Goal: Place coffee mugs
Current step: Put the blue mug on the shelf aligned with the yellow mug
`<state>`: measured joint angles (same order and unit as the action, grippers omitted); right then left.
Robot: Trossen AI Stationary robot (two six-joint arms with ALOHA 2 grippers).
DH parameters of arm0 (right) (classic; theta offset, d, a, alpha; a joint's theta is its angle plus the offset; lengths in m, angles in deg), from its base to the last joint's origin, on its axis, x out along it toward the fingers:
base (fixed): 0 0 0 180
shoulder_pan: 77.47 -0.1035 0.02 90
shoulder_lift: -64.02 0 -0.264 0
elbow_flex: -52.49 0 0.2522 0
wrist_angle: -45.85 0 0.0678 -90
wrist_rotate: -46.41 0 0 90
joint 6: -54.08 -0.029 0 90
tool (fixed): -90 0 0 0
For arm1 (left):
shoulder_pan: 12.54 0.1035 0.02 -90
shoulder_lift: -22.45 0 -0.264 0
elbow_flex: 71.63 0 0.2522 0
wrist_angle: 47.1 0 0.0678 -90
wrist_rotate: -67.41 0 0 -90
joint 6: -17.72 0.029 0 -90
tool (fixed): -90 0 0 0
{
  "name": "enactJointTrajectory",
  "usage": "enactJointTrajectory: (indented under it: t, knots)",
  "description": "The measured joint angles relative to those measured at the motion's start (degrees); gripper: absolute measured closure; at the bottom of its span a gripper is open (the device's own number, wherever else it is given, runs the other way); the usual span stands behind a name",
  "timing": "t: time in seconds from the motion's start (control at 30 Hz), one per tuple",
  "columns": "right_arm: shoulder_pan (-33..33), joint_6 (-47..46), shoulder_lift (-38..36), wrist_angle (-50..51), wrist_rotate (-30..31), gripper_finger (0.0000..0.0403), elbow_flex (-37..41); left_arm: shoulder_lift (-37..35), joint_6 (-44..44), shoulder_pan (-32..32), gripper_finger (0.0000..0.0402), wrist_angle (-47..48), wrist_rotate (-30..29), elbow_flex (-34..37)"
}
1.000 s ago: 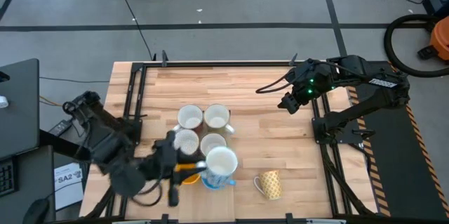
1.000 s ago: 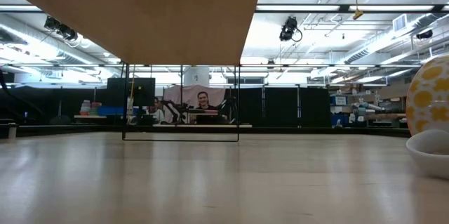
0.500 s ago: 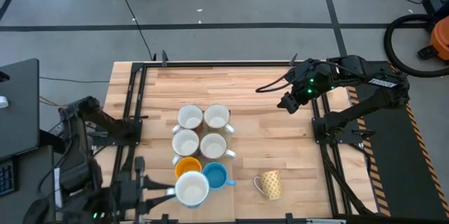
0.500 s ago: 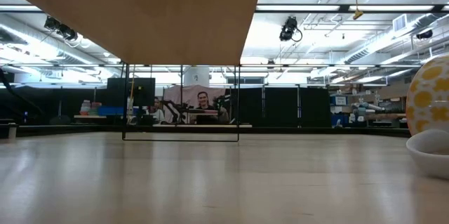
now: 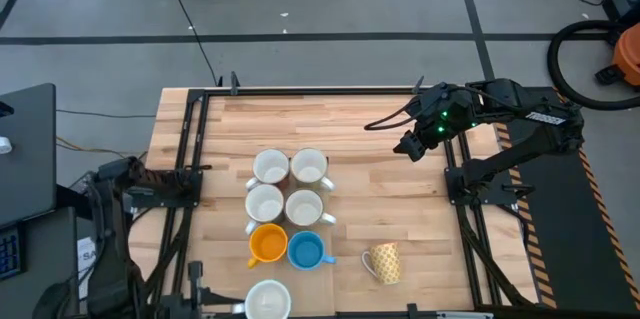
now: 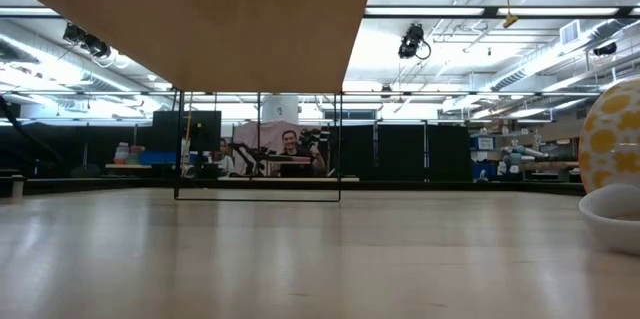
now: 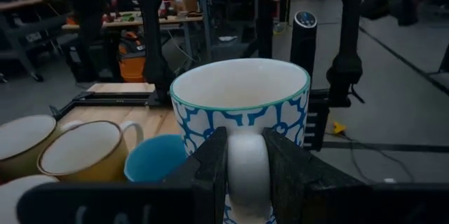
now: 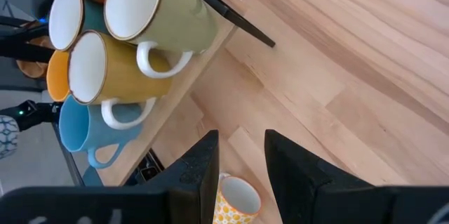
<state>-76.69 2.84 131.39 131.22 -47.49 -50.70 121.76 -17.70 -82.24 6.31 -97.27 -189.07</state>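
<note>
My left gripper (image 7: pixel 248 182) is shut on a blue-and-white patterned mug (image 7: pixel 242 104), at the table's near edge (image 5: pixel 268 302). Six mugs stand in a two-wide block at the table's middle: several coloured ones with white insides (image 5: pixel 271 167), an orange one (image 5: pixel 267 244) and a bright blue one (image 5: pixel 305 250). A yellow patterned mug (image 5: pixel 383 262) sits apart to their right and also shows at the low view's right edge (image 6: pixel 612 149). My right gripper (image 5: pixel 410 147) hangs open (image 8: pixel 240 140) over the table's far right part, touching nothing. My left gripper pinches the patterned mug's white handle (image 7: pixel 248 171) between its two fingers (image 7: pixel 210 175), which come in level from the table's left. The mug is upright with its mouth up, its rim higher than the neighbouring mugs' rims. The fingers hide its base.
Black frame rails (image 5: pixel 190 174) run along the table's left and right sides. Bare wood (image 5: pixel 360 129) lies far of and to the right of the mug block. A person sits in the room beyond the table (image 6: pixel 290 149).
My left gripper has carried the patterned mug from above the bright blue mug toward the table's near edge and somewhat left, still shut on it. The orange and bright blue mugs, partly covered before, now show in full. My right arm has kept still.
</note>
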Motion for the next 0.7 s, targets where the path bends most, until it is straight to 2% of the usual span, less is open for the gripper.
enactJointTrajectory:
  t: [0.27,0.53,0.7]
  knots:
    - [0.0,0.0,0.0,0.0,0.0,0.0282,0.0,4.1,-2.5,-0.3,0.0322,1.1,-3.1,0.1]
    - [0.0,0.8,0.0,0.0,0.0,0.0282,0.0,7.0,-18.7,-0.3,0.0322,12.2,-3.8,0.1]
    - [0.0,0.9,0.0,0.0,0.0,0.0282,0.0,8.9,-24.0,-0.3,0.0322,15.6,-3.2,0.1]
